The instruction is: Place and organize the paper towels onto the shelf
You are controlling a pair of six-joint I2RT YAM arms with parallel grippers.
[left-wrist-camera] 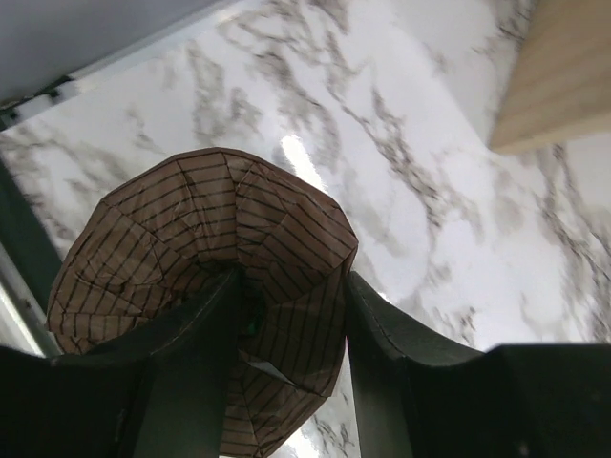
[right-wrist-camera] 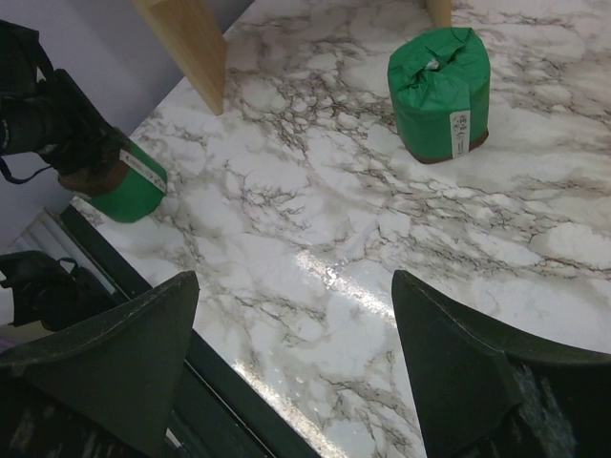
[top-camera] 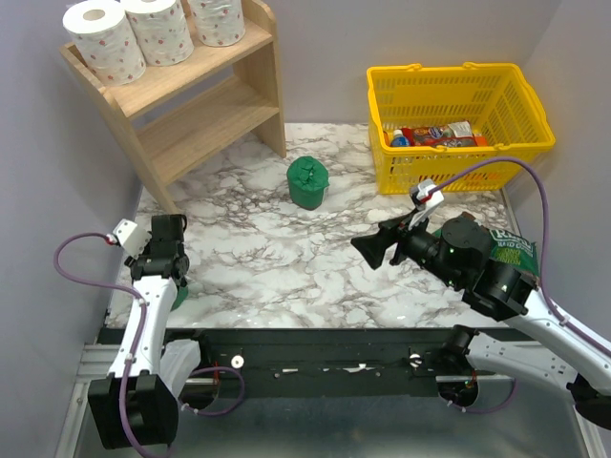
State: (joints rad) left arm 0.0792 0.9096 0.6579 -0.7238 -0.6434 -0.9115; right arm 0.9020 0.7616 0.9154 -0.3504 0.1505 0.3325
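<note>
Left wrist: left gripper [left-wrist-camera: 291,281] pinches green roll [left-wrist-camera: 191,229] by brown end; right gripper [right-wrist-camera: 294,286] spread.

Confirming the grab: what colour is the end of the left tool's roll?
The roll has a brown end with dark lines; left wrist view.

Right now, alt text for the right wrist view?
The open right gripper hangs over a marble table. A green roll stands upright at upper right; at left, the left gripper holds a second green roll. A wooden shelf leg shows at top.
</note>
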